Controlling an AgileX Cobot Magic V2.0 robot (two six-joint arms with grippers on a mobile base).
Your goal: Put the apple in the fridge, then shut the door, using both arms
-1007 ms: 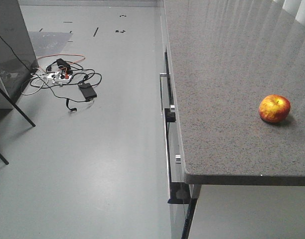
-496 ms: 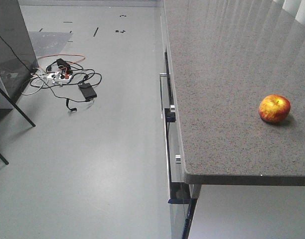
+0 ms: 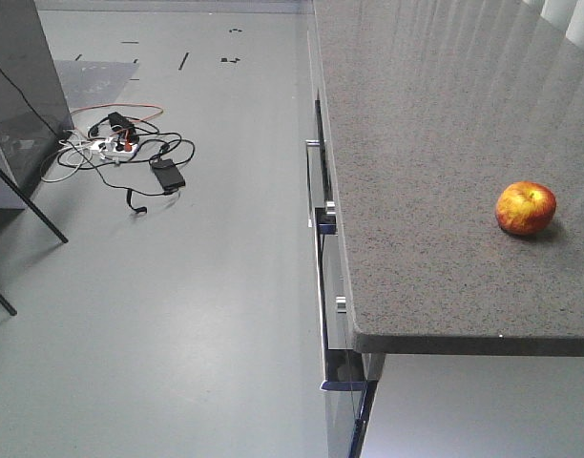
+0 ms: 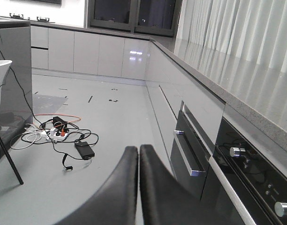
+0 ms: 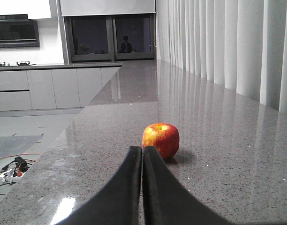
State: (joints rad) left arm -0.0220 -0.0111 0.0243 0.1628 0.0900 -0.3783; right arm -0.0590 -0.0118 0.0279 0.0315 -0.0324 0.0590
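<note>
The apple [image 5: 161, 139] sits on the counter [image 5: 228, 164] beyond the closed right claw [image 5: 142, 149].

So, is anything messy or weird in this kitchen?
Yes: a tangle of cables and a black power brick lie loose on the floor, out where someone could trip. The apple sits alone on the counter, looking whole. Nothing else stands out.
</note>
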